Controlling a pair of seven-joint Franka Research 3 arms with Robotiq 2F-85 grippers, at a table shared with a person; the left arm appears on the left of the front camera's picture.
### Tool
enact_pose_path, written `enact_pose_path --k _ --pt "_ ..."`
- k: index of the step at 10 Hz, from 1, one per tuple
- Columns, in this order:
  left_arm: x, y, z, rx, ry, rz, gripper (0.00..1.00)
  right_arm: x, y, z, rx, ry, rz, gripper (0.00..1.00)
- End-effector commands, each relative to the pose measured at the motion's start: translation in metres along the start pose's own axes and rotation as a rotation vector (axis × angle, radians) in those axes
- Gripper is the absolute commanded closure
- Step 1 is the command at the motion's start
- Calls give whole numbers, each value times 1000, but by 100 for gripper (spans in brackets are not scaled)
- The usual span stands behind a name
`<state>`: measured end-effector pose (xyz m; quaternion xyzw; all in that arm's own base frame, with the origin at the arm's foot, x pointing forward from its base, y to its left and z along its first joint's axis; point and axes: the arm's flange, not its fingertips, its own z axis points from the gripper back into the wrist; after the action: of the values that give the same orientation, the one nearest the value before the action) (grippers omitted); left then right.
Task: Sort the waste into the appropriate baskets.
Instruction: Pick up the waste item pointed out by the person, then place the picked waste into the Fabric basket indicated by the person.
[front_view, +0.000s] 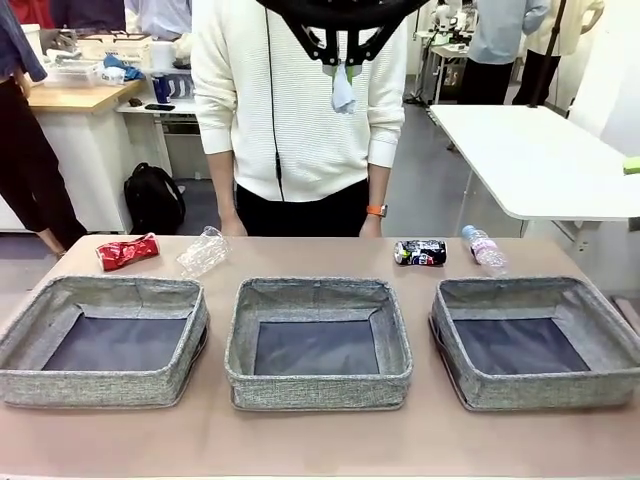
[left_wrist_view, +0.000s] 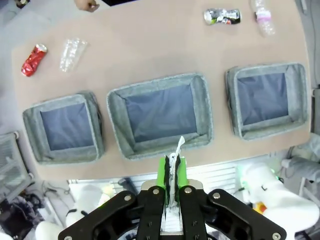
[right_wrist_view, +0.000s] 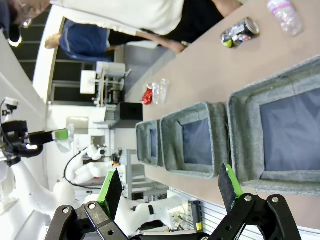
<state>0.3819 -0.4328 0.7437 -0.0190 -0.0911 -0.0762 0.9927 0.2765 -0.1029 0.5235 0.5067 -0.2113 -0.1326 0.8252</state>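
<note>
You're looking across a matte pinkish-brown work table (front_view: 320, 445) onto a smooth grey floor (front_view: 425, 190). On your far left there's a light wooden-topped counter (front_view: 70, 97) on white cabinet fronts (front_view: 100, 160), its top cluttered with small stuff too far off to identify. A black fabric backpack (front_view: 153, 198) sits on the floor against it. On your far right stands a white rectangular table (front_view: 540, 160) on thin white legs. The light is bright and even, with only soft shadows.
</note>
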Motion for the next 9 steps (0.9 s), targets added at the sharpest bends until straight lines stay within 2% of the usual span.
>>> enact_pose_path --k 1,2,9 --pt "12 -2 13 -37 63 27 93 1 0 0 29 -5 28 0" --pt "0 0 0 0 0 0 93 1 0 0 29 -5 28 0" --pt "0 0 0 0 0 0 93 1 0 0 29 -5 28 0"
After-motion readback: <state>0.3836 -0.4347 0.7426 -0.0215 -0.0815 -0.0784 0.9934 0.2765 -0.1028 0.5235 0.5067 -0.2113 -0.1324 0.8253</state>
